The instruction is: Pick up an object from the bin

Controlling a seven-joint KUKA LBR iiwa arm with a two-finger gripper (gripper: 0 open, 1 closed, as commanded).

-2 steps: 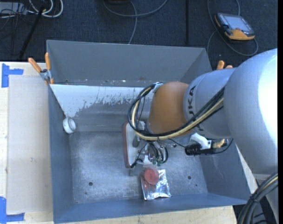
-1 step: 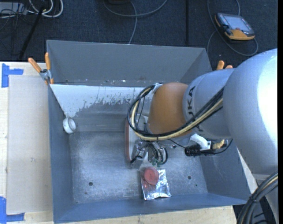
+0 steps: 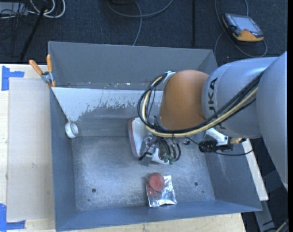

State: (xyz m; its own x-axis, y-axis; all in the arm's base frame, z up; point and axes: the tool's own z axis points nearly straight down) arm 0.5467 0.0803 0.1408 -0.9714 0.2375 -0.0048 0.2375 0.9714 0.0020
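Observation:
My gripper [image 3: 147,156] hangs below the orange cover, low over the middle of the bin floor. A white flat thing with a red edge [image 3: 135,137] stands tilted right against its left side, partly hidden by it. Just in front of the gripper, a silver foil packet with a round red disc on it [image 3: 160,189] lies flat near the bin's front wall, apart from the gripper.
A small white round cap-like thing [image 3: 71,128] rests at the foot of the left back slope. The arm and its cables cover the back and middle of the bin's right half. Bare floor stretches across the left and front left.

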